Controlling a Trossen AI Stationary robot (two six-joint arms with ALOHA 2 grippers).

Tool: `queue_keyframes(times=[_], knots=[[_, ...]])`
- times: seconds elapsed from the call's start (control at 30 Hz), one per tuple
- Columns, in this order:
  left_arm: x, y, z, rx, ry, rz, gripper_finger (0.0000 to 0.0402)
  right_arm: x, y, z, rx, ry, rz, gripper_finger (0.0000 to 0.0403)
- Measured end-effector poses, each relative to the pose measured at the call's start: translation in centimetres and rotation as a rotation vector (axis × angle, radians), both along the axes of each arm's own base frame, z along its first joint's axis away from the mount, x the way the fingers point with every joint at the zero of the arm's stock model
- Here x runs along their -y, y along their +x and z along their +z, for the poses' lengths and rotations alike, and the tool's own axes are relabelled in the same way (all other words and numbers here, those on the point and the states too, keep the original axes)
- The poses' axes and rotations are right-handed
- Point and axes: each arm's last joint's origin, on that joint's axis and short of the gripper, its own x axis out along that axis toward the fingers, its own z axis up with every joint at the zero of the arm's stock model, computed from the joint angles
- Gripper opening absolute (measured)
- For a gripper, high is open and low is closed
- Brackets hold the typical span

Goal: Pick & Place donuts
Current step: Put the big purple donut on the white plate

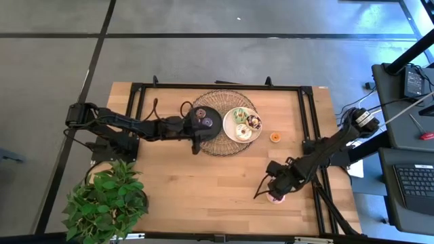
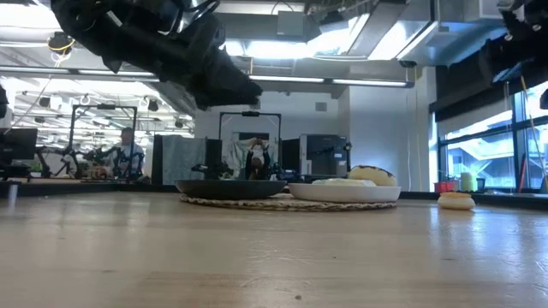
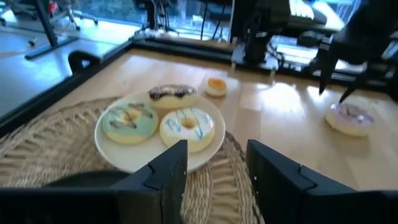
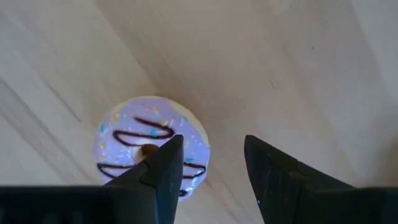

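My right gripper (image 4: pixel 208 155) is open and hangs just above the pink-striped donut (image 4: pixel 149 146), which lies flat on the bare table near its right near corner (image 1: pixel 274 197). One finger stands over the donut's edge, the other beside it. My left gripper (image 3: pixel 214 162) is open over the black plate (image 1: pixel 203 122), which carries the mini purple donut (image 1: pixel 207 123) and the mini brown donut (image 1: pixel 201 112). The white plate (image 3: pixel 205 152) holds the green donut (image 3: pixel 129 120), the cream donut (image 3: pixel 186 126) and the chocolate donut (image 3: pixel 172 93). The mini orange donut (image 1: pixel 275 137) lies on the table, right of that plate.
Both plates sit on a round woven mat (image 1: pixel 224 146) at the table's far middle. A black frame (image 1: pixel 308 122) runs along the table's far and side edges. A potted plant (image 1: pixel 105 200) stands at the left near corner. Bare wood (image 1: pixel 203 183) spreads across the near middle.
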Motion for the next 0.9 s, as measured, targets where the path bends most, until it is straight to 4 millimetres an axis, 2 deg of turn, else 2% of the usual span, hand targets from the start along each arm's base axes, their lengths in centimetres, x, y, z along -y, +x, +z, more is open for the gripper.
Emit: queue_keyframes(times=[0.27,0.5,0.9], knots=[[0.0,0.2,0.8,0.083,0.006,0.002,0.0164,-1.5,-0.4,-0.1,0.043,0.040,0.047,0.0172],[0.0,0.2,1.0,0.093,0.036,-0.003,0.0162,-2.1,-0.8,-0.4,0.014,0.051,0.006,0.0172],[0.0,0.2,1.0,0.083,0.082,-0.015,0.0162,-3.0,-0.6,-3.0,-0.114,0.030,0.001,0.0169]])
